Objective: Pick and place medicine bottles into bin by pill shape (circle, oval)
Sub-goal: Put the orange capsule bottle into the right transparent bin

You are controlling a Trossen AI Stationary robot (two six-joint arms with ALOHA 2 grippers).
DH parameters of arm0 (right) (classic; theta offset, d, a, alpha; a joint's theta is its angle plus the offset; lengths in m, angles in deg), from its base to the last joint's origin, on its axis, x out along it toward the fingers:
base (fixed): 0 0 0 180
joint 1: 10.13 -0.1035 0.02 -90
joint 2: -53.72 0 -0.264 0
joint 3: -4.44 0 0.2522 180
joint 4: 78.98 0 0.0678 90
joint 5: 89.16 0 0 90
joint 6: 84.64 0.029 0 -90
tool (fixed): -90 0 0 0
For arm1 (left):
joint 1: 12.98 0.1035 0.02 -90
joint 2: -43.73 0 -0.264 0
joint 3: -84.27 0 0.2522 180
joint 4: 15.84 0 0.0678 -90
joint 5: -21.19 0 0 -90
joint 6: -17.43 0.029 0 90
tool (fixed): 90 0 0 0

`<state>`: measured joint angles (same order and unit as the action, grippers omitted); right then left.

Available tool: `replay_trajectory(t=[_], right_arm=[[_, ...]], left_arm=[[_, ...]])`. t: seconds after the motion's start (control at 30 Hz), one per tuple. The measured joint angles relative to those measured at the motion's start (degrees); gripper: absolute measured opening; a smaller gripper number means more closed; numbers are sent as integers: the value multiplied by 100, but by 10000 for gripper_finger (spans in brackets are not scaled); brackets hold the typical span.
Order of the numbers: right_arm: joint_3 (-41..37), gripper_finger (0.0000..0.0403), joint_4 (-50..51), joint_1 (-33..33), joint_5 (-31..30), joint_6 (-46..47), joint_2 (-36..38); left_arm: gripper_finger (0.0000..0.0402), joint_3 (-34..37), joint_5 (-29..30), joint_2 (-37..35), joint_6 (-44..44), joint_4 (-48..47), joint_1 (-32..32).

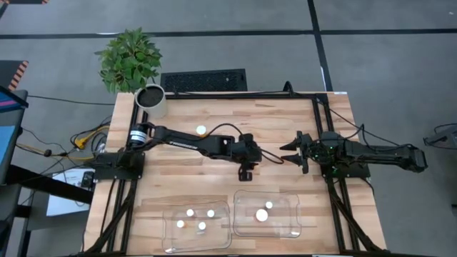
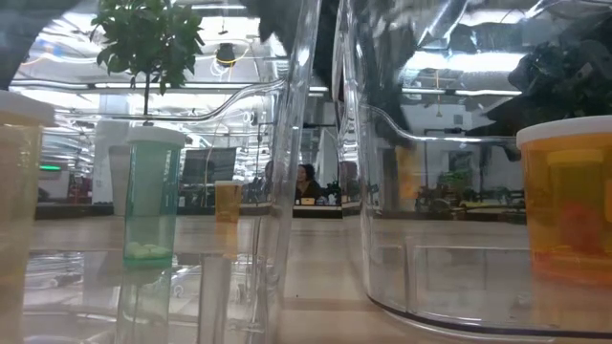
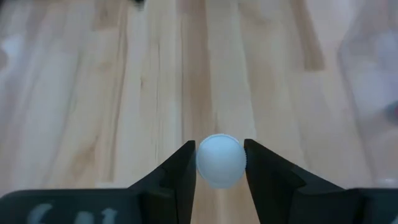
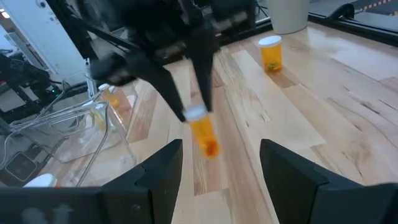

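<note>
My left gripper (image 1: 245,173) reaches over the table's middle, shut on a small orange medicine bottle (image 4: 204,135) with a white cap, which hangs above the wood. My right gripper (image 1: 293,151) waits open to its right, with nothing between its fingers (image 4: 217,168). Another orange bottle (image 4: 270,53) stands upright on its base on the table's far part (image 1: 201,130). Near the front edge, the left clear bin (image 1: 171,227) holds four bottles and the right clear bin (image 1: 289,214) holds two. My left gripper pinches the bottle's round white cap (image 3: 221,160) between its two fingers, one on either side. The fingers (image 4: 163,81) slant down from the table's left. The orange body hangs below the fingertips, tilted, clear of the table.
A white plant pot (image 1: 151,100) with a green plant stands at the table's far left corner. In the low view, a green bottle (image 2: 148,201) and an orange bottle (image 2: 569,201) show through the bins' clear walls. Bare wood lies between the grippers and the bins.
</note>
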<state>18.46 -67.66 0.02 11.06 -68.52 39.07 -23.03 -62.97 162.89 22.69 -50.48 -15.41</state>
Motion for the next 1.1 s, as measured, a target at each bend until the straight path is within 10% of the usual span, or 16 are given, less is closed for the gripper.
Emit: replay_trajectory(t=[0.47,1.1], right_arm=[[1,225,-1,0,0,0,0],[2,225,-1,0,0,-2,0]], left_arm=[[113,-1818,300,0,-779,-1901,-1104],[113,-796,1449,11,-2170,-1365,-2163]])
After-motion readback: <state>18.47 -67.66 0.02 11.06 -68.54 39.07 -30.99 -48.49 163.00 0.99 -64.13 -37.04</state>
